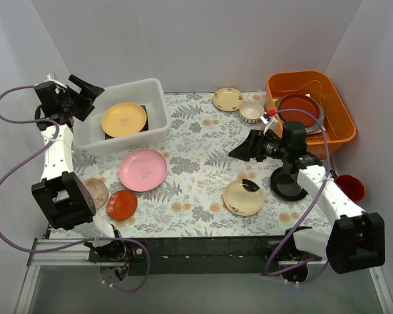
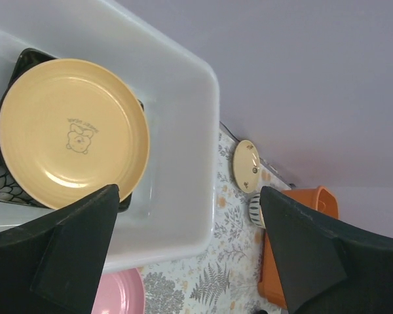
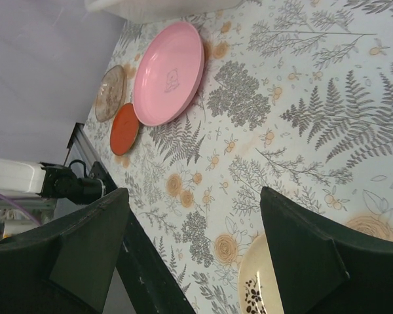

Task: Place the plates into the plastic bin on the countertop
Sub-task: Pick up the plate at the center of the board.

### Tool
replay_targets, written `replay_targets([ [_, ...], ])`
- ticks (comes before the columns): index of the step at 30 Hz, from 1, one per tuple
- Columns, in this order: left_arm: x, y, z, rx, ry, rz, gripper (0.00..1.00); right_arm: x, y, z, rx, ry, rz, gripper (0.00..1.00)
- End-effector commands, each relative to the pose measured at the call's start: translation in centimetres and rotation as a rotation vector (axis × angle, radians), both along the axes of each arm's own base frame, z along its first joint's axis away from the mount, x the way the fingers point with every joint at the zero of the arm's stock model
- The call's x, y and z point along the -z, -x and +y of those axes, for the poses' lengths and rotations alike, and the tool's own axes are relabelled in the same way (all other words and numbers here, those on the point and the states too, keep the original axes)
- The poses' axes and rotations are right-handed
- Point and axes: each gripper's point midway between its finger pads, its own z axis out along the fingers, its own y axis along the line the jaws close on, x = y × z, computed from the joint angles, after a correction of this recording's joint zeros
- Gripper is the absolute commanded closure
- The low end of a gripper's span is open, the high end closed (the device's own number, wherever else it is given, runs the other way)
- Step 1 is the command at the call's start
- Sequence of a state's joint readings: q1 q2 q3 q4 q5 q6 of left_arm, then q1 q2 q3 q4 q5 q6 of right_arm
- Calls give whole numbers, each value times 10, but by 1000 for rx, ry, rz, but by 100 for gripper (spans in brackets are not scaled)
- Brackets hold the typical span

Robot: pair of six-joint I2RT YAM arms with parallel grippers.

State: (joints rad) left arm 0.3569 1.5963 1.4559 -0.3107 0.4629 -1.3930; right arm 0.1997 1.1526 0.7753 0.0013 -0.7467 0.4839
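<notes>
The translucent white plastic bin (image 1: 156, 124) stands at the back left of the fern-print countertop (image 1: 196, 147). In it a yellow plate (image 1: 124, 119) lies on a black square floral plate (image 2: 5, 186). A pink plate (image 1: 143, 169), a red-orange saucer (image 1: 122, 204) and a brownish round plate (image 1: 95, 191) lie in front of the bin. A cream plate with a dark flower (image 1: 243, 197) lies front right, and a small cream plate (image 1: 228, 99) at the back. My left gripper (image 1: 93, 96) is open and empty over the bin's left end. My right gripper (image 1: 239, 151) is open and empty above the cloth.
An orange tub (image 1: 334, 108) at the back right holds a red-brown plate on a grey one (image 1: 298, 108). A small patterned bowl (image 1: 251, 111) stands beside it. A black dish (image 1: 288, 186) lies under my right arm, and a dark red bowl (image 1: 350, 188) sits at the right edge.
</notes>
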Motion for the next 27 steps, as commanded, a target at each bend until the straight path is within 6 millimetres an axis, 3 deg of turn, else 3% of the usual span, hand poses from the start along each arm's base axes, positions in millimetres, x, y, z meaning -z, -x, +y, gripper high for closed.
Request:
replay_targets([
  [1, -47, 24, -18, 69, -19, -111, 10, -12, -7, 30, -66, 23, -68, 11],
  [12, -65, 57, -51, 213, 11, -186, 9, 6, 12, 133, -203, 33, -22, 11],
  [15, -72, 66, -58, 238, 5, -207, 8, 23, 13, 162, -240, 54, 21, 12],
  [17, -75, 71, -64, 271, 8, -218, 8, 23, 19, 181, -275, 48, 15, 12],
  [18, -77, 73, -65, 278, 8, -223, 8, 35, 19, 189, -280, 56, 46, 12],
  [20, -82, 79, -70, 292, 9, -235, 8, 37, 24, 205, -308, 32, 53, 12],
  [27, -89, 96, -78, 297, 19, -257, 8, 76, 24, 226, -300, 28, 144, 14],
])
